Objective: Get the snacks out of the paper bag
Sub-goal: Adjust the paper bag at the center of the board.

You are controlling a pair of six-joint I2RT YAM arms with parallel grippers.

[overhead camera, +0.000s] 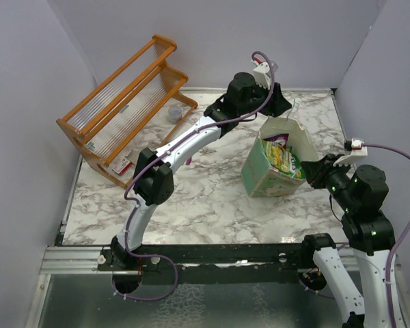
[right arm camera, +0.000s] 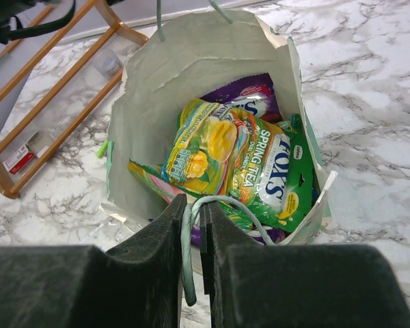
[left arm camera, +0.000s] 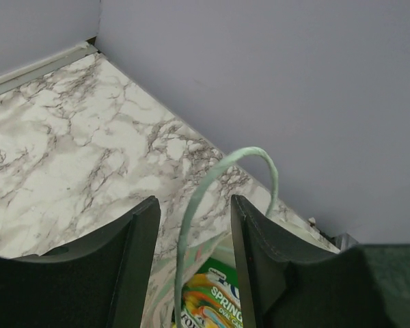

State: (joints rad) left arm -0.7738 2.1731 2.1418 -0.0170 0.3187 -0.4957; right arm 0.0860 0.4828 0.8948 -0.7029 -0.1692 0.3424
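- Bag stands open on table, right of centre; snacks lie inside.
- Right gripper pinches near handle.
- I read left gripper as spread, far handle looped between its fingers, not clamped.
- Rack stands far left, well apart from bag.

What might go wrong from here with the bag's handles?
The right gripper pinches only a thin string handle, which may slip or tear off the paper bag. The left gripper has its jaws apart around the other handle; closing could miss it. A one-sided pull might spill the snacks.
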